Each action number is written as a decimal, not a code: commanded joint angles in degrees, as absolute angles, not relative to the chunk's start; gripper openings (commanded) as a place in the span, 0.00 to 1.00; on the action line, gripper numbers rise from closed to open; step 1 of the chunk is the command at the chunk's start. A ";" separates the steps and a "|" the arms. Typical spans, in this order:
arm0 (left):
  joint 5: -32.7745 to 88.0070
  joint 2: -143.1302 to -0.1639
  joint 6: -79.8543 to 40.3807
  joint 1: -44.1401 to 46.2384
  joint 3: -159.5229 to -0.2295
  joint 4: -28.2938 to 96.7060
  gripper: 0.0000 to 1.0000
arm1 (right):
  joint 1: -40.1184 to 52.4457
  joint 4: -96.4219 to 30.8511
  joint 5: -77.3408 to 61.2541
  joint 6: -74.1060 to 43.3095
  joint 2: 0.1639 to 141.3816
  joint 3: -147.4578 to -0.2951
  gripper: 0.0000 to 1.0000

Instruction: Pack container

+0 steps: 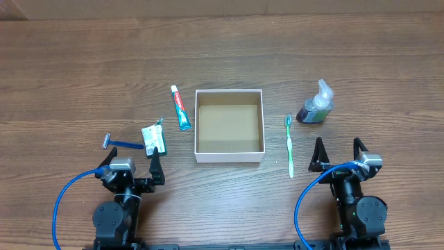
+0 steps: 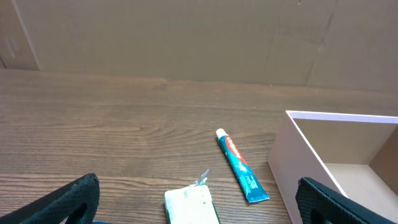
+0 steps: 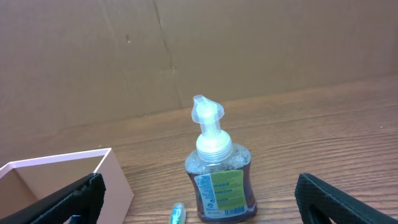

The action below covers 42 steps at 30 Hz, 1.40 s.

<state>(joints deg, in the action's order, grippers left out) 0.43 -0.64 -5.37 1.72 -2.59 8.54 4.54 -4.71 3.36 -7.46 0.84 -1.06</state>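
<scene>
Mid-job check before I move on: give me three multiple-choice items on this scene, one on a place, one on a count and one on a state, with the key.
1. The toothbrush lies: A. inside the container; B. beside its right wall; C. across its rim.
2. Loose items outside the container: A. three; B. five; C. seven.
3. The jaws of the left gripper and right gripper are: A. open and empty; B. both shut on items; C. one open, one shut.

Key:
1 B: the overhead view shows it lying just right of the container, apart from it.
2 B: toothpaste, toothbrush, soap bottle, razor and small packet.
3 A: each wrist view shows the jaws spread wide with nothing between them.
</scene>
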 commanded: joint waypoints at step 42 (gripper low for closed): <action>0.03 -0.27 -4.03 1.15 -2.07 8.27 1.00 | 4.43 4.64 -8.56 -8.99 0.27 -0.69 1.00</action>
